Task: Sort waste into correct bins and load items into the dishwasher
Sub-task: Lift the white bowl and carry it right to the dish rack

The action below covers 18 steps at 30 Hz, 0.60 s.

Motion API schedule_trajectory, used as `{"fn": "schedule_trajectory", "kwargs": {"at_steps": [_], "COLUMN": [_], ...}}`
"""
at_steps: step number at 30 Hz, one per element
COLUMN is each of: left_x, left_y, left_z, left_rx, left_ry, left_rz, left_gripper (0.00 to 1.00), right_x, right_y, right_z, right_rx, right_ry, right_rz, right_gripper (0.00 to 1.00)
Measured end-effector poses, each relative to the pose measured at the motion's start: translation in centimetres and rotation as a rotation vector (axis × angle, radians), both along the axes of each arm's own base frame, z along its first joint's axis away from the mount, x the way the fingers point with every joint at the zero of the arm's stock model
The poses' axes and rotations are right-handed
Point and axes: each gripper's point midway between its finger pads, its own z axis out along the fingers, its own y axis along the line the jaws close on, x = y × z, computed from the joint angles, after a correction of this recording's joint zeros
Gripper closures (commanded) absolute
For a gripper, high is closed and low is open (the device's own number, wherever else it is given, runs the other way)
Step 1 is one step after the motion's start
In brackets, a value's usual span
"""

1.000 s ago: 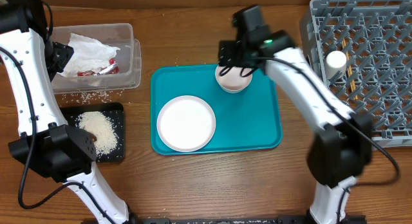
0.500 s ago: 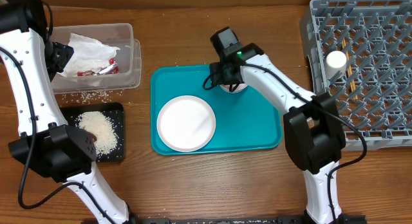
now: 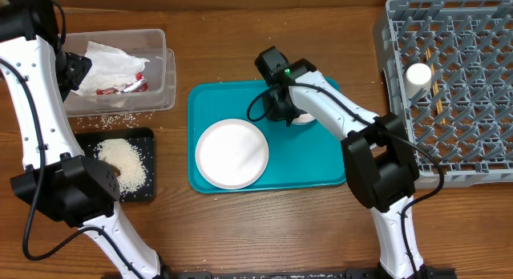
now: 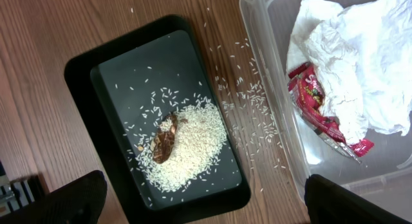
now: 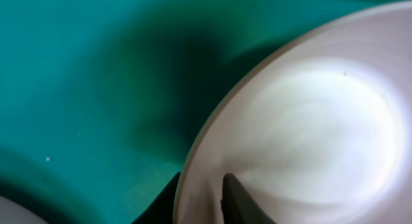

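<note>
- The right gripper (image 5: 199, 201) is closing on the bowl (image 5: 322, 140). At the bottom of the wrist view, one dark finger (image 5: 241, 201) sits inside the rim and the other outside, with the white rim in the gap between them.
- The bowl stands on the teal tray (image 5: 77, 76), near its upper edge in the overhead view.
- The plate (image 3: 232, 153) lies lower left of the bowl on the same tray.
- The left gripper (image 4: 206, 201) is spread wide, with nothing between its tips.
- Below it a black tray (image 4: 84, 76) holds rice (image 4: 193, 147) and a brown scrap (image 4: 164, 141).
- To the right of that tray, a clear tub (image 4: 270, 69) holds a napkin (image 4: 367, 63) and a red packet (image 4: 318, 111).
- At far right, the rack (image 3: 473, 127) carries a cup (image 3: 418, 74) and chopsticks (image 3: 438, 95).
</note>
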Motion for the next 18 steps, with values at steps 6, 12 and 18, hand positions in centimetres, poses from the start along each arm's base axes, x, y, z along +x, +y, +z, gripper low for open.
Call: {"fn": "schedule_trajectory", "kwargs": {"at_steps": [6,12,18], "left_x": [0.0,0.0,0.0], "left_y": [0.0,0.0,0.0], "left_z": [0.0,0.0,0.0], "left_rx": [0.000,0.000,0.000], "left_ry": [0.000,0.000,0.000], "left_rz": [0.000,0.000,0.000], "left_gripper": [0.00,0.00,0.00], "right_x": [1.2,3.0,4.8], "right_y": [0.6,0.7,-2.3], "right_z": [5.0,11.6,15.3], "right_rx": [0.015,0.062,0.123], "right_ry": [-0.029,-0.109,-0.145], "right_rz": [0.000,-0.018,-0.049], "right_gripper": [0.96,0.96,0.54]}}
